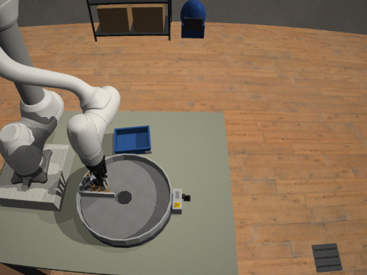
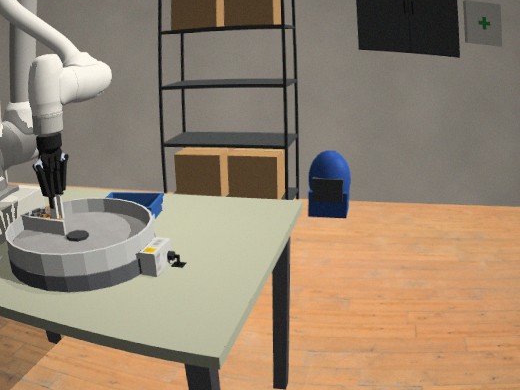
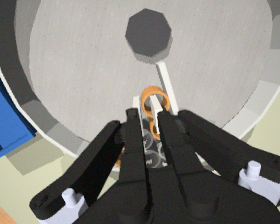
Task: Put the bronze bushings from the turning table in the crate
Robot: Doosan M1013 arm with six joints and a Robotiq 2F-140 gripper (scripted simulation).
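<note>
My gripper points down at the divider corner of the grey turning table. Its fingers stand a narrow gap apart. In the wrist view one fingertip is over the hole of a bronze bushing and the other is outside its rim. Another bronze bushing lies right behind it, and part of one more shows left of the fingers. Dark steel bushings lie close by, partly hidden by the fingers. The blue crate looks empty in the top view.
A light divider wall runs beside the bushings, near a dark hub. The turning table has a raised rim. A small control box sits at its outer side. The crate is just behind the rim.
</note>
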